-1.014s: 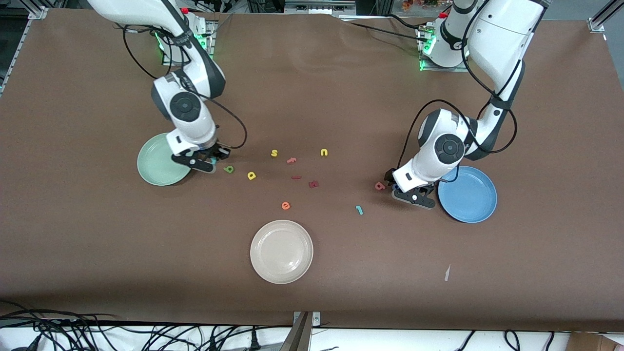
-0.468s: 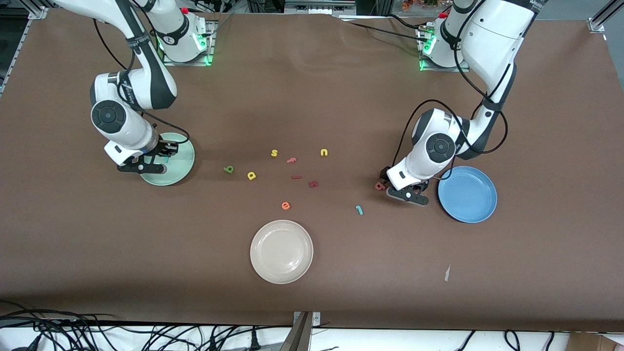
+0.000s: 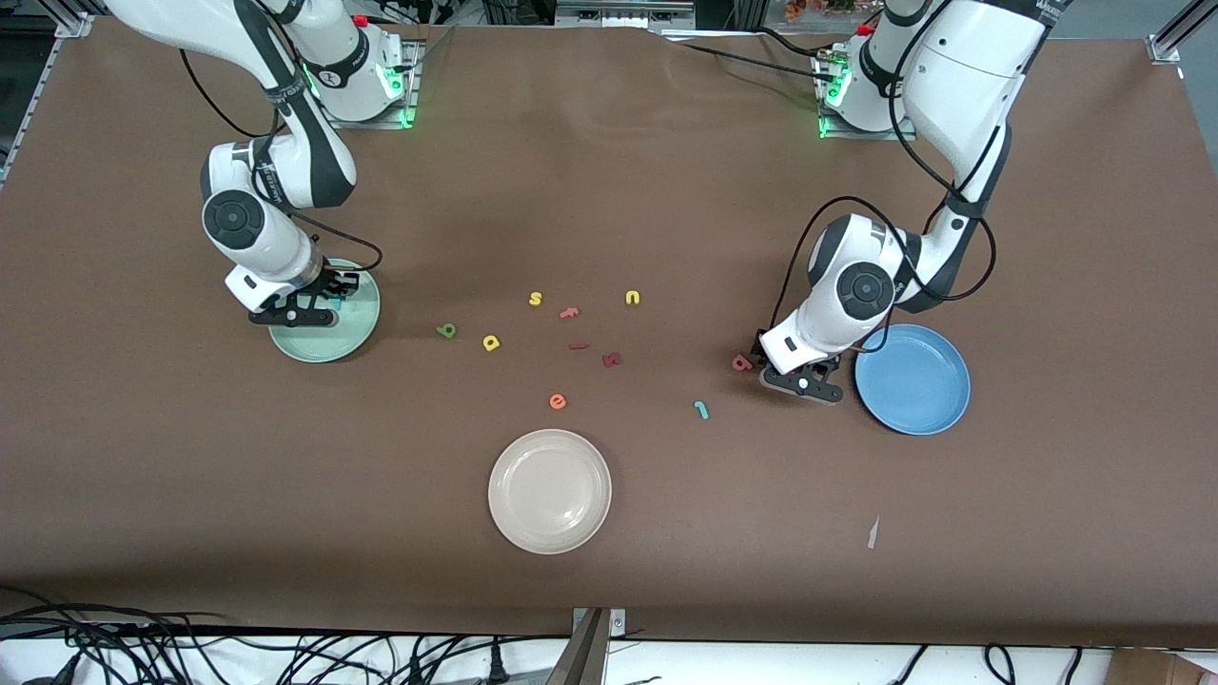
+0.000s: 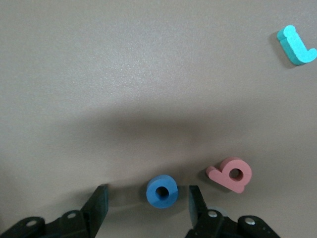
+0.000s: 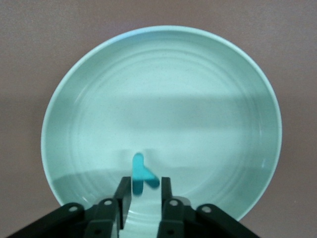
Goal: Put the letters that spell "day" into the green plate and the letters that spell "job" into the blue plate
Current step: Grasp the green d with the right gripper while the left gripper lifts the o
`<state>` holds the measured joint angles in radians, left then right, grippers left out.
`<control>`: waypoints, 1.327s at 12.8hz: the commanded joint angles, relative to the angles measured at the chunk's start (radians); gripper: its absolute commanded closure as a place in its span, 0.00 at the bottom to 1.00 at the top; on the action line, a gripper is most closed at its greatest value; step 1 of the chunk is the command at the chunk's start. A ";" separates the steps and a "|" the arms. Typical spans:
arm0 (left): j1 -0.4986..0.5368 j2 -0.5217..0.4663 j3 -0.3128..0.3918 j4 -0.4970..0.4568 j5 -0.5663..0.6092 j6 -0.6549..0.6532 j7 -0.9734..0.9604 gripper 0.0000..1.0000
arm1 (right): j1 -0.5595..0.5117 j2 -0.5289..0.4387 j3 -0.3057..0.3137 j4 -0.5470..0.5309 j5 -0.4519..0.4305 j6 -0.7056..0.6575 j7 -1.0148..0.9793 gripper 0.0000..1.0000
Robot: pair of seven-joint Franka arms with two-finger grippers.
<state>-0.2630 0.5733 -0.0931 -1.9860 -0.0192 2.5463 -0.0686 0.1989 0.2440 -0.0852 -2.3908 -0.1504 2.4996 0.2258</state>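
Note:
My right gripper (image 5: 145, 182) hangs low over the green plate (image 5: 208, 89), jaws a little apart, so open. The teal "y" (image 5: 142, 176) sits loose at its fingertips, over the plate. The dark green letter (image 3: 446, 330) and the yellow round-bowled letter (image 3: 491, 342) lie on the table beside the green plate (image 3: 347, 333). My left gripper (image 4: 147, 189) is down at the table beside the blue plate (image 3: 913, 381), open around the blue "o" (image 4: 162, 191) with a gap on each side. The salmon letter (image 4: 230, 174) lies next to it. The teal "j" (image 4: 295, 45) is farther off.
A cream plate (image 3: 550, 491) sits nearer the front camera at mid-table. A yellow "s" (image 3: 536, 299), a yellow "u" (image 3: 633, 298), an orange "e" (image 3: 558, 401) and dark red letters (image 3: 612, 360) are scattered in the middle. A white scrap (image 3: 873, 533) lies near the front.
My right arm swung from beside the dark green letter to over the green plate with the "y", and its jaws parted slightly. The left jaws narrowed around the blue "o".

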 commanded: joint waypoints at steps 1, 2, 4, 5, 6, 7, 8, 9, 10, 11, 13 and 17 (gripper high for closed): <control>-0.019 0.003 0.010 -0.001 0.019 0.008 -0.016 0.39 | 0.010 -0.022 -0.005 0.004 0.017 -0.008 0.006 0.00; -0.025 0.007 0.010 -0.001 0.018 0.008 -0.017 0.39 | 0.013 -0.026 0.005 0.019 0.017 -0.021 0.018 0.00; -0.033 0.010 0.010 0.001 0.018 0.009 -0.017 0.40 | 0.017 -0.020 0.066 0.060 0.017 -0.031 0.084 0.00; -0.033 0.010 0.009 0.001 0.018 0.009 -0.017 0.43 | 0.022 -0.014 0.096 0.079 0.017 -0.037 0.143 0.00; -0.033 0.010 0.009 0.001 0.018 0.008 -0.017 0.48 | 0.027 0.010 0.128 0.109 0.017 -0.038 0.205 0.00; -0.033 0.010 0.010 0.001 0.018 0.008 -0.017 0.52 | 0.028 0.061 0.157 0.166 0.032 -0.038 0.277 0.00; -0.033 0.011 0.010 0.001 0.019 0.008 -0.016 0.56 | 0.028 0.107 0.182 0.221 0.046 -0.039 0.334 0.00; -0.033 0.014 0.010 0.001 0.019 0.009 -0.016 0.59 | 0.030 0.141 0.203 0.258 0.048 -0.038 0.398 0.00; -0.033 0.014 0.010 0.001 0.019 0.009 -0.016 0.63 | 0.030 0.181 0.211 0.287 0.048 -0.030 0.464 0.00; -0.033 0.014 0.010 0.001 0.019 0.009 -0.016 0.70 | 0.028 0.213 0.211 0.303 0.048 -0.013 0.509 0.00; -0.033 0.014 0.010 0.003 0.019 0.009 -0.016 0.81 | 0.031 0.235 0.212 0.297 0.051 0.037 0.626 0.00; -0.024 -0.001 0.010 0.004 0.019 0.005 -0.010 0.88 | 0.054 0.241 0.223 0.292 0.051 0.041 0.748 0.01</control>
<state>-0.2811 0.5712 -0.0863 -1.9844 -0.0189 2.5460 -0.0692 0.2440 0.4834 0.1308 -2.1096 -0.1141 2.5408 0.9303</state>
